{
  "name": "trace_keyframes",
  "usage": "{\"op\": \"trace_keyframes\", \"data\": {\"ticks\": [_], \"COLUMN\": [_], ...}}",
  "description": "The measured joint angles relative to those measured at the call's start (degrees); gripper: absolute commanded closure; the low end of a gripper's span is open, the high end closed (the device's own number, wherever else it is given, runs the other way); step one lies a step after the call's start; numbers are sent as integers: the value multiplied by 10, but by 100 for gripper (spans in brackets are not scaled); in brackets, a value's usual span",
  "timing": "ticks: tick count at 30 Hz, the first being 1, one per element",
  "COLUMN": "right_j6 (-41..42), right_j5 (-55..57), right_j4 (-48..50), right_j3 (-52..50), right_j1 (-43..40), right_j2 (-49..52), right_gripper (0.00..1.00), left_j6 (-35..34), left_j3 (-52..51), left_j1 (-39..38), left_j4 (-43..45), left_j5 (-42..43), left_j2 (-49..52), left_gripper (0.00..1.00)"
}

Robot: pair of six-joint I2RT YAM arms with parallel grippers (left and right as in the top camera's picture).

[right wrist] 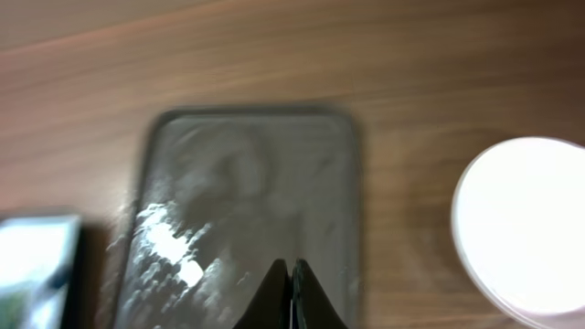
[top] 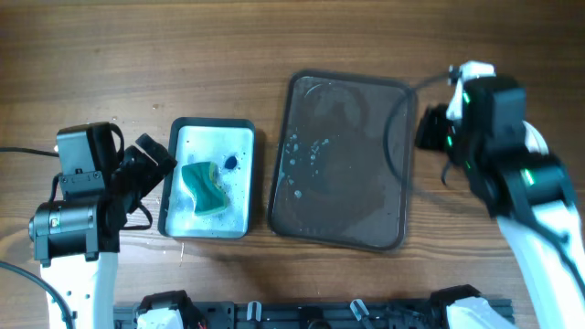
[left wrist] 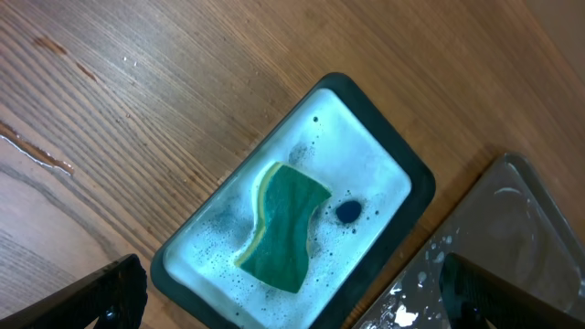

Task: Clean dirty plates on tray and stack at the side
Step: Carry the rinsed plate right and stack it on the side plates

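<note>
The tray (top: 352, 174) lies mid-counter (top: 274, 37), its long axis running front to back; no plate sits on it, only wet streaks and flecks of suds. The one plate (right wrist: 526, 219) that shows is in the right wrist view; it rests on the bare wood just off the tray's edge, to the right of the right jaws and not touching the tray. It looks plain white, but it is blurred and glaring, so I cannot tell whether it is one plate or a stack, nor whether any blue is left on it; its right edge is cut off.

The right jaws are pressed together, fingertips (right wrist: 276, 297) meeting, with nothing between them; they hang over the tray, pointing along its length. The right arm is much the nearer to the plate. From overhead that arm covers the spot where the plate should be.

The left jaws stand spread as wide as they go and hold nothing; they hover by the left edge of the small tray (top: 212, 122), where the sponge (top: 206, 185) lies in foam beside a blue blob (left wrist: 347, 212).

The tray is bare, but the cleaning is not finished; any further move on the plate would fall to the right arm, reaching sideways off the tray.
</note>
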Motion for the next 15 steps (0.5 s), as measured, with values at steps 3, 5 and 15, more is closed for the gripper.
{"op": "trace_keyframes", "data": {"ticks": [3, 5, 15], "right_j6": [15, 19, 25], "right_j5": [38, 30, -106], "right_j4": [73, 105, 92], "right_j3": [0, 0, 0], "right_j1": [-54, -101, -299], "right_j2": [131, 211, 401], "right_gripper": [96, 96, 95], "left_j6": [0, 0, 0], "left_j3": [0, 0, 0], "left_j1": [0, 0, 0], "left_j4": [1, 1, 0], "left_j5": [0, 0, 0], "left_j2": [1, 1, 1], "left_gripper": [0, 0, 0]}}
